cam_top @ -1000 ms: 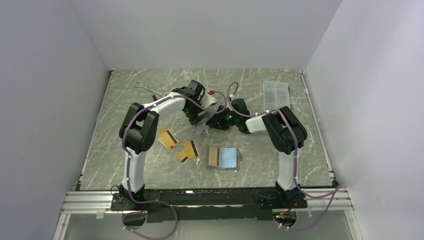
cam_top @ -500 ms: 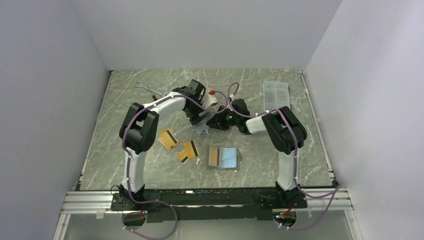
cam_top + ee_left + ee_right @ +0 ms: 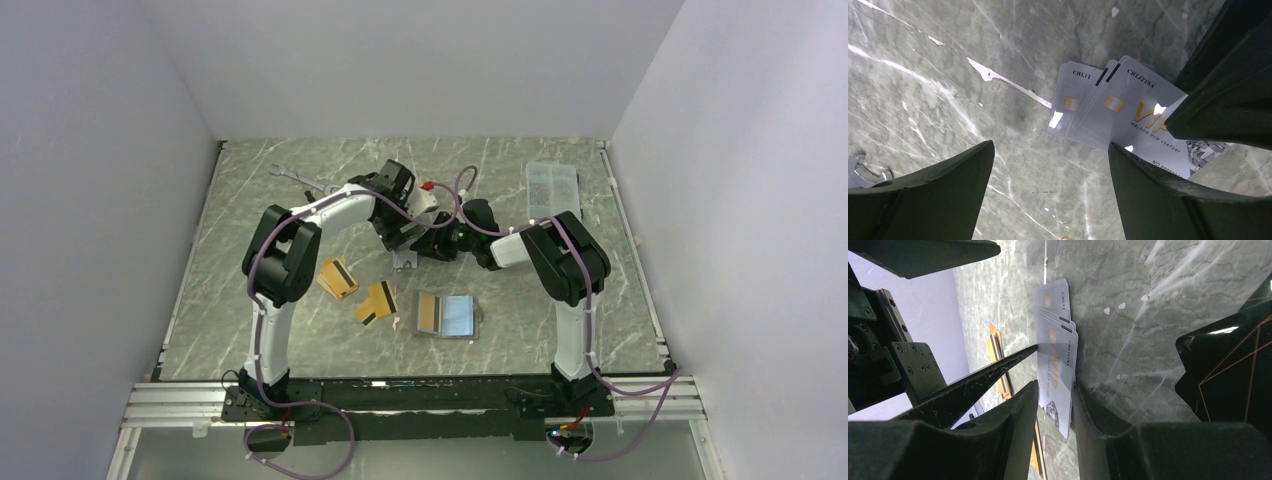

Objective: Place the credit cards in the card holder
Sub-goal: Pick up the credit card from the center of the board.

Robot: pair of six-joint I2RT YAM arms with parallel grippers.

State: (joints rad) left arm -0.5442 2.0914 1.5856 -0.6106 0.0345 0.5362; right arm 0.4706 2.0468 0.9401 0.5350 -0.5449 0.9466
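Observation:
A fanned stack of silver credit cards (image 3: 405,261) (image 3: 1113,110) (image 3: 1058,340) lies mid-table, between the two grippers. My right gripper (image 3: 425,248) (image 3: 1055,385) has its jaws narrowed around the stack's end. One finger is under the cards and the other over them, with a slit still showing. My left gripper (image 3: 402,240) (image 3: 1050,145) is wide open, and one fingertip (image 3: 1030,349) touches the stack's edge. Two piles of gold credit cards (image 3: 337,278) (image 3: 375,302) lie nearer the front. The card holder (image 3: 447,314) lies open, gold showing on its left page.
A black pouch with orange lines (image 3: 1228,375) sits close beside my right gripper. A clear compartment box (image 3: 552,183) stands at the back right. A wrench (image 3: 295,177) (image 3: 863,170) lies at the back left.
The right gripper's jaws have narrowed a little around the silver cards. Both wrists have hardly shifted over the stack.

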